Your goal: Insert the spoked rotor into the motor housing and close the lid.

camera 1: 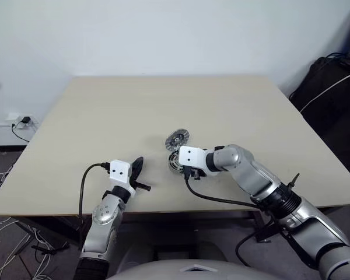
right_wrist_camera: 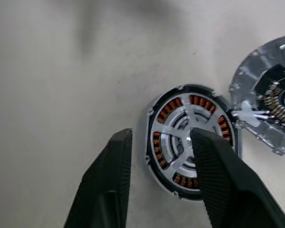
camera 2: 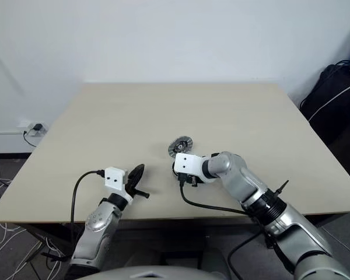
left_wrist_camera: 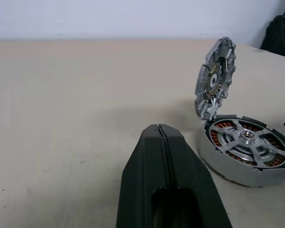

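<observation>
Right wrist view gives me the clearest look: my right claw (right_wrist_camera: 159, 178) hangs over the motor housing (right_wrist_camera: 190, 142) with its two black fingers (right_wrist_camera: 107, 185) spread part-way, one finger out over bare counter (right_wrist_camera: 61, 71) beside the housing rim, the other across the housing's face. I see nothing gripped between them. The spoked rotor (right_wrist_camera: 180, 135) already sits inside the housing, its silver hub and spokes centred, with the copper-coloured windings showing around it through the gaps. Just beside the housing, touching its edge, is the lid (right_wrist_camera: 270, 99), joined to it by a small white piece with thin white wires.

From the left wrist view, the lid (left_wrist_camera: 214, 78) stands up nearly on edge at the far side of the housing (left_wrist_camera: 247, 152), its inner face turned toward the camera, so the housing is open. The rotor (left_wrist_camera: 249, 140) lies flat in it.

In the left eye view, the assembly sits near the middle of the counter's (camera 1: 163, 105) near half, the lid (camera 1: 177, 140) behind my right claw (camera 1: 176, 162). My left claw (camera 1: 138, 169) rests apart, to the left, near the front edge, fingers pressed fully together and holding nothing.
</observation>
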Controlling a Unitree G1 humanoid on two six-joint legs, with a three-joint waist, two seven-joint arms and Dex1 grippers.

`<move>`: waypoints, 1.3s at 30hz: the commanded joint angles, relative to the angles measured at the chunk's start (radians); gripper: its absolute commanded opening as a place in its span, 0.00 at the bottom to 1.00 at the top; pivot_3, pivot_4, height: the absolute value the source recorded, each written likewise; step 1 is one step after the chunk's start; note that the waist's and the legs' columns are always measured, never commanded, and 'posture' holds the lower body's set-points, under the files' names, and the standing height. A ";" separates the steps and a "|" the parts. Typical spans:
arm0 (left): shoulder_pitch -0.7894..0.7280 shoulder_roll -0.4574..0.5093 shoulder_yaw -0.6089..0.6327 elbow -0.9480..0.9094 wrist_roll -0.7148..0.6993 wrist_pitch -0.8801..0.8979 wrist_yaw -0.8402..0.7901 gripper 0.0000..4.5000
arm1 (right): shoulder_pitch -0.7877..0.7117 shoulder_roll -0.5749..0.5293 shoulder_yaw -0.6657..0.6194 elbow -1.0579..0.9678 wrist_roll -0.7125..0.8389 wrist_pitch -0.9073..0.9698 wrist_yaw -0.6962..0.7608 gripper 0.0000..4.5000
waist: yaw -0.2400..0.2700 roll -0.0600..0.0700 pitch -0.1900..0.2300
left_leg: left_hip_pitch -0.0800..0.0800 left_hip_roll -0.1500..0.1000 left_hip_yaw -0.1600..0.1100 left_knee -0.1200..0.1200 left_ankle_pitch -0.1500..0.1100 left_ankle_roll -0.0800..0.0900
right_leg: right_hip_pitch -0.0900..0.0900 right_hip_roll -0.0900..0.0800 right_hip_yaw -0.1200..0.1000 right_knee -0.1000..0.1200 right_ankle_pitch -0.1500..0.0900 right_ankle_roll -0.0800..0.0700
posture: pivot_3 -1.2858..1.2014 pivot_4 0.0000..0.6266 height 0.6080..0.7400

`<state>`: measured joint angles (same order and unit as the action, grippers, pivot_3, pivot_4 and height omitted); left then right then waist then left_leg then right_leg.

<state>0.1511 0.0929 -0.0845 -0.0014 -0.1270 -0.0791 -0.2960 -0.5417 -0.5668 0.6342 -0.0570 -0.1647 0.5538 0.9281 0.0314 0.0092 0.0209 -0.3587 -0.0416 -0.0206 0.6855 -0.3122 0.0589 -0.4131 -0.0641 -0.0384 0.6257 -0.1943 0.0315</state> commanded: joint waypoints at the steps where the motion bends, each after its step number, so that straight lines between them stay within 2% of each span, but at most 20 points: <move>1: 0.011 -0.013 0.002 -0.018 0.005 -0.035 0.014 0.00 | -0.034 -0.009 0.003 0.016 -0.023 -0.035 0.042 0.42 | 0.000 0.000 0.000 | 0.000 0.000 0.000 0.000 0.000 0.000 | 0.000 0.000 0.000 0.000 0.000 0.000 | 0.52 0.00 1.00; 23: 0.025 -0.038 0.006 -0.021 -0.001 -0.059 0.038 0.00 | -0.083 0.098 0.000 0.300 -0.087 -0.118 0.069 0.42 | -0.003 0.000 0.000 | 0.000 0.000 0.000 0.000 0.000 0.000 | -0.001 -0.001 0.000 0.000 0.000 0.000 | 0.52 0.00 1.00; 26: 0.025 -0.042 0.007 -0.023 -0.001 -0.061 0.041 0.00 | -0.085 0.107 -0.001 0.321 -0.101 -0.128 0.054 0.29 | -0.005 0.000 0.000 | 0.000 0.000 0.001 0.000 0.000 -0.001 | -0.001 -0.001 0.000 0.000 0.001 -0.002 | 0.52 0.00 1.00; 30: 0.026 -0.047 0.010 -0.023 -0.003 -0.063 0.043 0.00 | -0.077 0.113 -0.012 0.317 -0.106 -0.134 0.051 0.03 | -0.005 0.000 -0.001 | 0.001 0.001 0.000 0.001 0.000 -0.001 | 0.001 0.000 -0.001 0.001 0.001 -0.001 | 0.52 0.00 1.00; 35: 0.025 -0.052 0.011 -0.020 -0.002 -0.064 0.045 0.00 | -0.063 0.110 -0.028 0.296 -0.109 -0.124 0.040 0.02 | -0.004 0.000 -0.001 | 0.001 0.000 0.001 0.002 0.001 -0.001 | 0.000 -0.001 -0.001 0.001 0.002 -0.001 | 0.52 0.00 1.00; 39: 0.024 -0.055 0.008 -0.014 0.000 -0.065 0.044 0.00 | -0.006 0.110 -0.096 0.155 -0.060 0.030 0.043 0.02 | 0.002 0.000 -0.001 | 0.000 0.000 0.000 0.002 0.000 -0.001 | 0.000 -0.001 -0.001 0.001 0.002 -0.001 | 0.52 0.00 1.00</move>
<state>0.1853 0.0413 -0.0769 -0.0010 -0.1277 -0.1192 -0.2542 -0.5454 -0.4541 0.5909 0.1751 -0.2460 0.5268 0.9744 0.0336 0.0089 0.0200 -0.3598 -0.0416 -0.0209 0.6876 -0.3118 0.0581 -0.4140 -0.0651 -0.0391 0.6265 -0.1924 0.0306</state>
